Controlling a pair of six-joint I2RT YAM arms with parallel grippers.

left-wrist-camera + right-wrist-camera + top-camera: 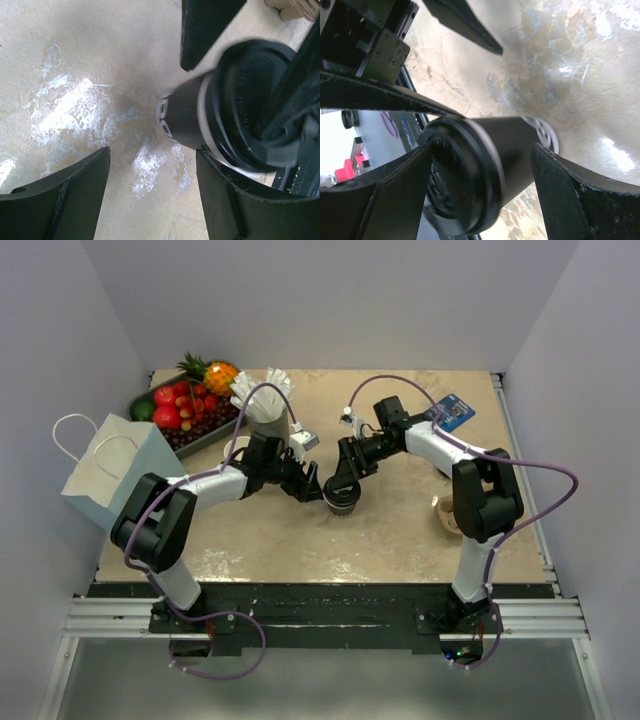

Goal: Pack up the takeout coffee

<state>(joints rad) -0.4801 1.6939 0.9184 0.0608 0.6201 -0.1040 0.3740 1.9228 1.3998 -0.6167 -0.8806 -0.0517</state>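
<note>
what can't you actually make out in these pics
- Grip: right wrist view, the right gripper straddles the takeout coffee, but blur hides whether its fingers touch it.
- Its white markings: left wrist view, motion blur; too small in the top view.
- Cream object beside the right arm: top view, the arm covers most of it.
- Paper bag inside: top view, only its outside shows.

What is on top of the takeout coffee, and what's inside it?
A round black lid sits on the takeout coffee, closing its mouth. Whatever is inside is covered by that lid and cannot be seen.
</note>
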